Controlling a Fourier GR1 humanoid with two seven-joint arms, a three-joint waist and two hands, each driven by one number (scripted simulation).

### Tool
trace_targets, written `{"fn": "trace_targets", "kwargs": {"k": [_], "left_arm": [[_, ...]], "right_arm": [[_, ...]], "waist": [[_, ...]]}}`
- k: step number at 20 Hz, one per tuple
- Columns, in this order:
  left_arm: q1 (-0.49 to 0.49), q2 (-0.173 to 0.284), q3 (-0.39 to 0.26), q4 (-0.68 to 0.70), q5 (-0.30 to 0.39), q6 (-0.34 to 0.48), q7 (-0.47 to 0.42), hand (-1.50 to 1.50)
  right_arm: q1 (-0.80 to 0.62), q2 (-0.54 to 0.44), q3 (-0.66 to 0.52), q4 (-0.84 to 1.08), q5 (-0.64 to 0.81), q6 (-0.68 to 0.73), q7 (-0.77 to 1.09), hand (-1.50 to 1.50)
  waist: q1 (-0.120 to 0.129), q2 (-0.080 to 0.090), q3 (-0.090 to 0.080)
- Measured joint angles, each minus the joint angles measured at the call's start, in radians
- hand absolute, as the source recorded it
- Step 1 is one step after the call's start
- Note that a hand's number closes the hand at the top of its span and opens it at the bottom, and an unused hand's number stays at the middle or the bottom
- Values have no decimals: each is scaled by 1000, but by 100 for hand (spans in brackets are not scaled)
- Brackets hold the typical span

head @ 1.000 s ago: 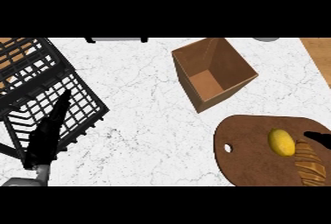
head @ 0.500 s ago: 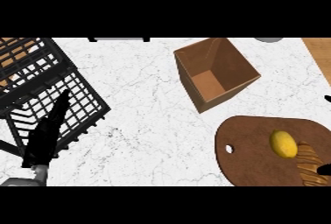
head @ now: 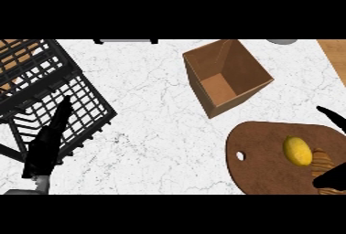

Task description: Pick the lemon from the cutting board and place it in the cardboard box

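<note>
While lying untouched on the cutting board (head: pixel 263 155), right of its middle, lemon (head: pixel 297 150) not yet picked up. Just beside it, toward the board's right edge, a ribbed tan item (head: pixel 321 161), maybe bread, hard to tell. Around both, dark tips of the right hand (head: pixel 331 179): 1 at the lower right edge over the board, another (head: pixel 332 116) above near the right border, spread well apart and clasping nothing, probably bracketing the fruit ahead of a grasp. Up and left of the board, cardboard box (head: pixel 226 75), open top, tilted on the marble counter (head: pixel 148 137), near enough for a short carry. Far left, black wire rack (head: pixel 47 87). Over its lower corner, left hand (head: pixel 47 141), fingers straight and together, empty, apparently parked out of the way.
</note>
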Motion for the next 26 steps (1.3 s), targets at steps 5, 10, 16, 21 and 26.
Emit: {"fn": "trace_targets", "kwargs": {"k": [5,10,16,21,26], "left_arm": [[-5,-14,24,4,-7,-28,9,0],[0,-35,37,-16,-40,-38,45,0],[0,-62,57,-15,-78,-50,43,0],[-4,-79,80,-10,-82,-84,36,0],[6,-94,104,-19,-99,-105,28,0]], "right_arm": [[4,52,5,20,70,22,30,-150],[-5,113,-1,25,130,52,68,-150],[32,177,-13,46,209,56,23,-150],[-14,228,-29,95,256,79,8,-150],[-13,262,-59,109,294,102,-20,-150]], "waist": [[-1,2,-1],[-1,4,-3],[-2,3,-2],[-1,2,-1],[-1,3,-2]]}}
